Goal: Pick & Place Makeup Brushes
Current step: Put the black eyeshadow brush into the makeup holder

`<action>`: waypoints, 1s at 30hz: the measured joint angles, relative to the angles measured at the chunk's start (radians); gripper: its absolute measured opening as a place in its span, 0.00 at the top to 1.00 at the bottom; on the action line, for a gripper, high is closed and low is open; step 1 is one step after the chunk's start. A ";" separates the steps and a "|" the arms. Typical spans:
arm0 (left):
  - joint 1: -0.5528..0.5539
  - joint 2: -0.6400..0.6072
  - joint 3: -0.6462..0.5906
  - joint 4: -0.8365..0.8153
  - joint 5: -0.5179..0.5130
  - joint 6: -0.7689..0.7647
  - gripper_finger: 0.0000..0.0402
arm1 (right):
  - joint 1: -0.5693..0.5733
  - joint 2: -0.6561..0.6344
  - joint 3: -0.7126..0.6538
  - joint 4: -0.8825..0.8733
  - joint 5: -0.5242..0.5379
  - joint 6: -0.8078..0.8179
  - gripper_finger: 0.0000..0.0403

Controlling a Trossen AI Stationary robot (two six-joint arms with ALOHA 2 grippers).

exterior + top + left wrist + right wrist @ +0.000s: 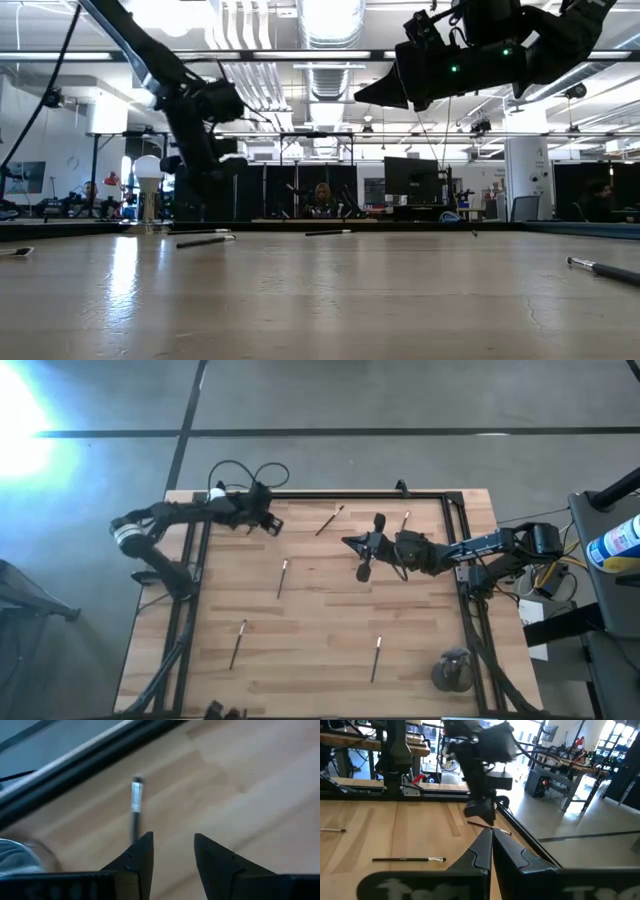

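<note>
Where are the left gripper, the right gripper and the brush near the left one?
left gripper [172, 851], left wrist view, gap between fingertips.
right gripper [491, 840], right wrist view, closed fingertips.
brush [136, 802], left wrist view, silver ferrule.

In the left wrist view one makeup brush [135, 807] is blurred, its lower handle hidden behind a finger of the left gripper [172, 852]. At the low view's right edge another brush [605, 268] is cut off. The far brushes [205, 240] show too small to tell their tips.
</note>
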 joint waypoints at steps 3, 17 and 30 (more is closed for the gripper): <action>0.038 0.057 0.051 -0.018 0.001 0.046 0.67 | 0.000 0.000 0.000 0.000 0.000 -0.006 0.98; 0.119 0.263 0.210 -0.017 0.021 0.156 0.67 | 0.000 0.000 0.000 -0.001 0.000 -0.006 0.98; 0.132 0.344 0.256 -0.007 0.003 0.147 0.76 | 0.000 0.000 0.000 -0.002 -0.006 -0.010 0.98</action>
